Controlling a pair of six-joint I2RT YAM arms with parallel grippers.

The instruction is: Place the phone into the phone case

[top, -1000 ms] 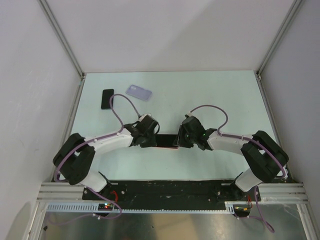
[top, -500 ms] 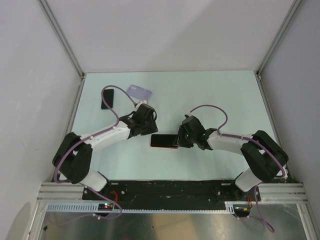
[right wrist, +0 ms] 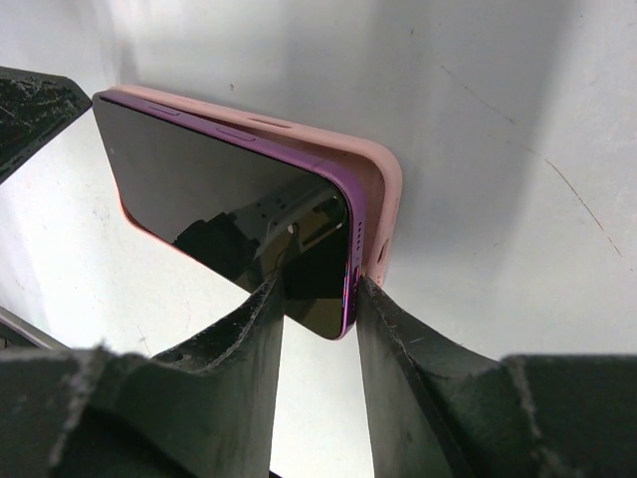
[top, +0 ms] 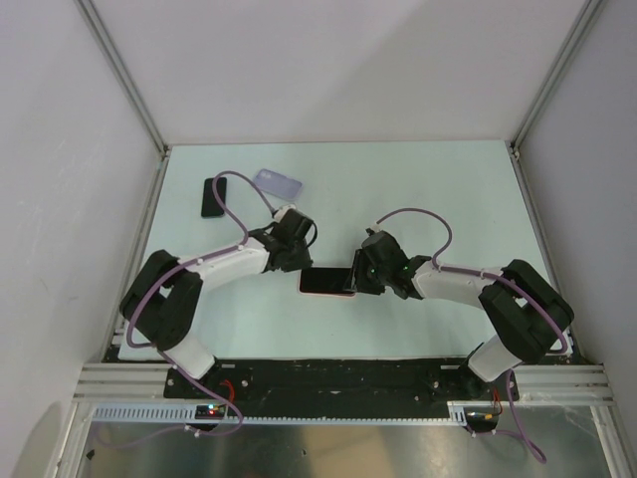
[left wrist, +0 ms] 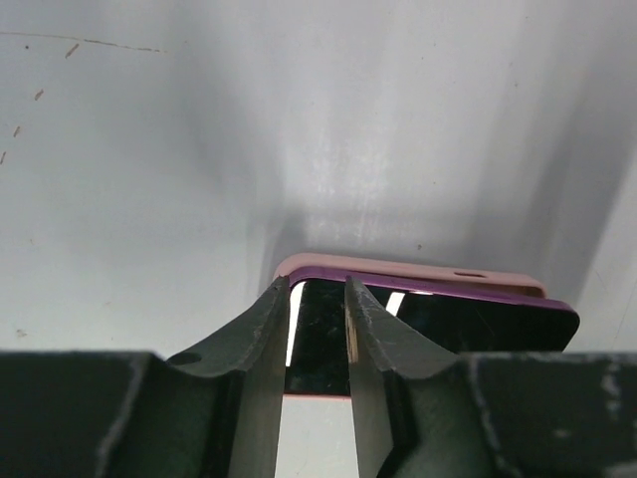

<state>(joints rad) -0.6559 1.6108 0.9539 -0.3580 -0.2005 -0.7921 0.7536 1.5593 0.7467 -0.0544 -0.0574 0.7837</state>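
Right gripper (right wrist: 317, 294): fingers (right wrist: 383, 329) set close on the near corner of the phone (right wrist: 209, 189). One pad is on the dark screen, the other against the purple side rail. Reads as a pinch on that corner.

Left gripper (left wrist: 314, 289): narrow gap, nothing between the fingers (left wrist: 261, 344). Screen glass shows through the slot. The tips lie over the phone's other end, reaching about to its far long edge. Cannot tell whether they press on it or hover just above.

Phone: purple body, screen up, lying crosswise between the two grippers in the near middle of the table (top: 418, 189). It sits in the pink phone case (right wrist: 378, 194) but is not flush. In the right wrist view the purple rail stands proud of the pink wall at the pinched end. In the left wrist view the purple edge rides above the pink lip along the far side. From the top camera only a thin pink line shows along the phone's near edge.

Arms: both reach inward from the near corners, elbows out, with the wrists meeting over the phone, left from the left end and right from the right. Purple cables loop above each forearm.

Far left of the table, well apart from the work: a black phone (top: 213, 196) lying flat, and just to its right a pale lavender case (top: 276, 183), the two not touching.
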